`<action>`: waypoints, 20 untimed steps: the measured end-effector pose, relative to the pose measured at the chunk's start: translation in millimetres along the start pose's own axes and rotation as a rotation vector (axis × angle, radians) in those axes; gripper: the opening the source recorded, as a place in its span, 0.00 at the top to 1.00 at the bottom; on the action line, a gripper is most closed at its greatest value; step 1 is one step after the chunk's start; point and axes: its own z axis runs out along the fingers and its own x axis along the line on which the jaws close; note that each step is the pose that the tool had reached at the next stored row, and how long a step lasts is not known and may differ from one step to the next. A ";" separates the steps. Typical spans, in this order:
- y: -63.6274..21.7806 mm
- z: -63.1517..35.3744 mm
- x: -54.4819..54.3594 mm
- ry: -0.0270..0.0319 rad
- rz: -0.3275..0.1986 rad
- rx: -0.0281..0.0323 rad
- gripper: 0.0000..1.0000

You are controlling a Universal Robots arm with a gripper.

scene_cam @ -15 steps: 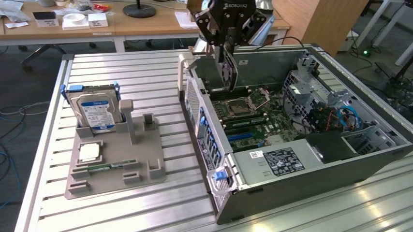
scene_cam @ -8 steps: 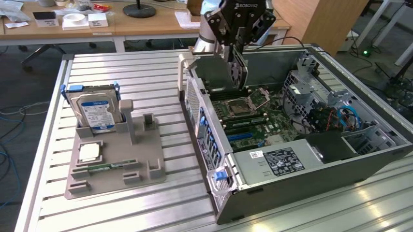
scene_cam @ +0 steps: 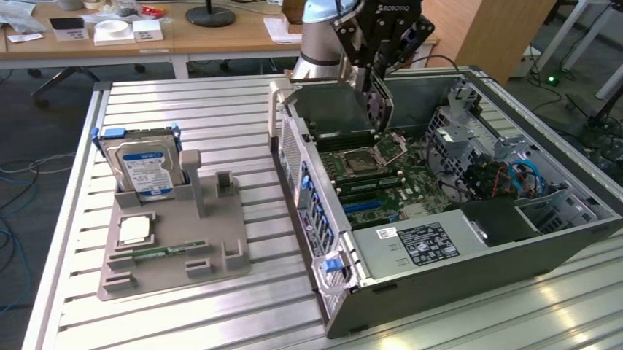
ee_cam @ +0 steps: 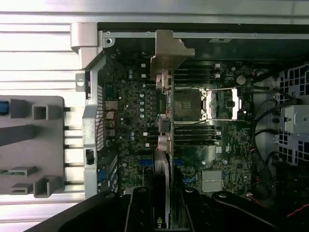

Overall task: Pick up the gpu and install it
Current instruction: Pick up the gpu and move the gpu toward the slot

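The jaws grip the gpu [scene_cam: 331, 109] [ee_cam: 167, 140] by its top edge. It hangs on edge above the motherboard [scene_cam: 389, 197] at the far end of the open computer case [scene_cam: 545, 255], right of the hard drive [scene_cam: 146, 171] on the bench [scene_cam: 244, 321].

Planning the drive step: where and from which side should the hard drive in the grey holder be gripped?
Probably best by its exposed upper part, coming straight down from above and clamping the two broad faces: the hard drive stands on end in the grey holder, its lower end sunk in the slot, leaving the top free.
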 end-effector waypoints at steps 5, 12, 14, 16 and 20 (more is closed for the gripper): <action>1.9 0.7 -19.0 0.0000 0.000 0.0009 0.74; 5.2 1.6 -45.7 0.0000 0.001 0.0011 0.74; 6.4 2.0 -53.1 0.0000 0.001 0.0011 0.74; 7.6 2.3 -60.9 -0.0001 0.001 0.0010 0.74; 9.9 2.9 -76.5 -0.0001 0.001 0.0010 0.74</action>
